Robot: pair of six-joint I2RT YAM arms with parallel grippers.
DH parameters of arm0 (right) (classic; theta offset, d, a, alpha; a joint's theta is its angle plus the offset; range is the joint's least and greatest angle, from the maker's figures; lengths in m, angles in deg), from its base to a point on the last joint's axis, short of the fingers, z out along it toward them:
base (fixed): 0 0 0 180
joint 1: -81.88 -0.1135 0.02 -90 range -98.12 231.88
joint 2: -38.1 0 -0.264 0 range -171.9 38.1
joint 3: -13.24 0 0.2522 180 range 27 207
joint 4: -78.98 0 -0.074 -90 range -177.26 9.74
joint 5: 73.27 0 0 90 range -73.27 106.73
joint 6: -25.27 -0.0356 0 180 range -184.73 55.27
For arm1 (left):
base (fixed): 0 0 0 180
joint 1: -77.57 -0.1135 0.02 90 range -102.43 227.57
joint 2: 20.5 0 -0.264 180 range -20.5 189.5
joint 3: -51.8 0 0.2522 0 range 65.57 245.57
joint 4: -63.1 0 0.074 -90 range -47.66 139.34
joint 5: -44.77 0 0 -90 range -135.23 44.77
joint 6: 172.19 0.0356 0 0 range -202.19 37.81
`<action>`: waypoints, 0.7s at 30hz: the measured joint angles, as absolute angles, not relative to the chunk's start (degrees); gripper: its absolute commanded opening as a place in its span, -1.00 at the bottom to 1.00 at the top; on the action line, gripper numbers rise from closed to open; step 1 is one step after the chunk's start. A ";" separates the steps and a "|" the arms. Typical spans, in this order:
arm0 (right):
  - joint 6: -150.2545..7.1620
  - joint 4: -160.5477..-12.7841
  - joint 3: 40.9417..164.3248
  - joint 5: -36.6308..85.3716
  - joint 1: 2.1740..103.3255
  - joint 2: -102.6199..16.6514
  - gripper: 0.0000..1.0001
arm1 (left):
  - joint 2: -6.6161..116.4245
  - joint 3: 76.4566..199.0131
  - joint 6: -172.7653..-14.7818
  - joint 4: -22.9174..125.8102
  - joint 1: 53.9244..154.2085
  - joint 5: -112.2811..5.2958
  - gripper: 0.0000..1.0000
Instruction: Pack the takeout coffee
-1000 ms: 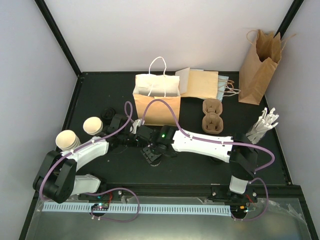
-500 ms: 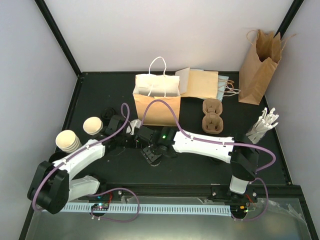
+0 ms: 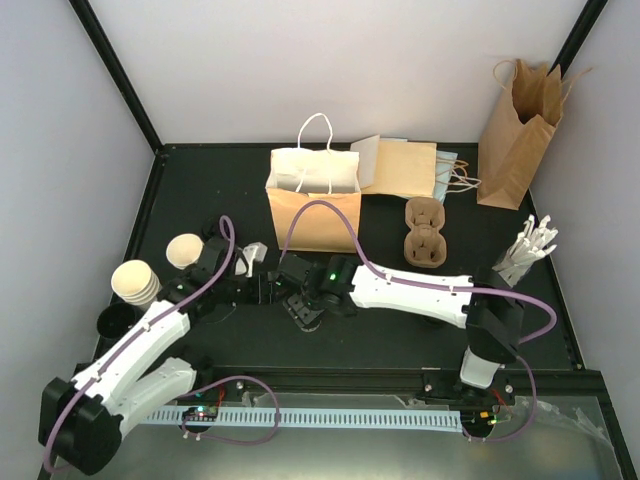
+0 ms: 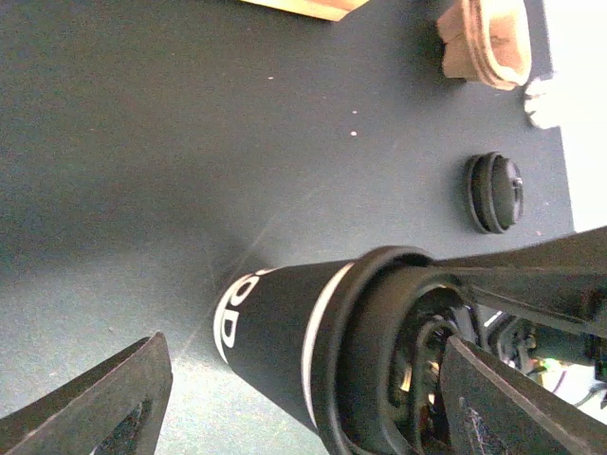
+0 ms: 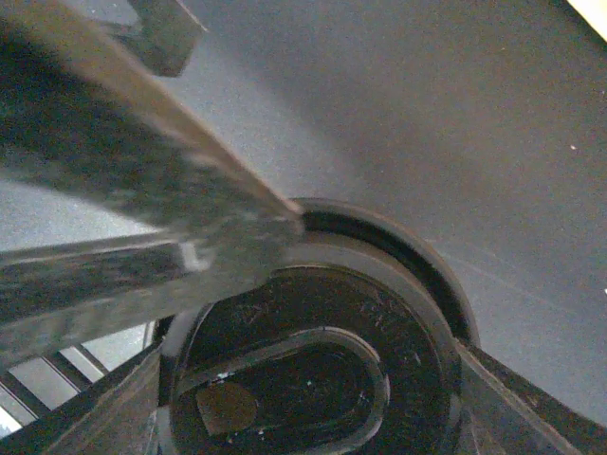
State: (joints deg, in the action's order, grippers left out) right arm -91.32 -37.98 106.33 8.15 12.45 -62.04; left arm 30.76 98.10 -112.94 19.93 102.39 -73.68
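A takeout coffee cup [image 4: 275,322] shows in the left wrist view, dark-sided with a white band, white lettering and a black lid [image 4: 379,351]. Its base rests on the dark mat. My right gripper [image 5: 303,398] is shut on the lid [image 5: 313,351], one finger on each side of its rim. My left gripper [image 4: 303,379] is open, its fingers [image 4: 104,408] standing well off the cup on both sides. From above, both grippers meet left of centre, the left [image 3: 252,278] and the right [image 3: 288,288]; the cup is hidden under them.
An open tan bag with white handles [image 3: 312,205] stands behind the grippers, with flat bags [image 3: 405,165] and a tall bag [image 3: 515,135] farther right. A cardboard cup carrier [image 3: 424,232], white utensils [image 3: 525,255], cream cup stacks [image 3: 135,283] and loose black lids [image 3: 215,228] lie around.
My left arm has drawn back to the left and its jaws have widened off the cup. The right arm has stayed on the lid.
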 measured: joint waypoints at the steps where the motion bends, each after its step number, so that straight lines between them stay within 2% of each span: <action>1: -91.26 -38.27 105.98 8.22 12.51 -61.80 0.44 | 29.89 98.08 -113.48 19.45 102.39 -73.79 0.60; 8: -90.62 -40.87 103.66 7.84 12.47 -60.34 0.45 | 23.35 95.13 -116.67 20.70 102.45 -78.33 0.60; 21: -88.85 -46.99 97.91 8.59 12.54 -56.55 0.47 | 24.36 95.13 -111.82 21.46 102.43 -83.12 0.61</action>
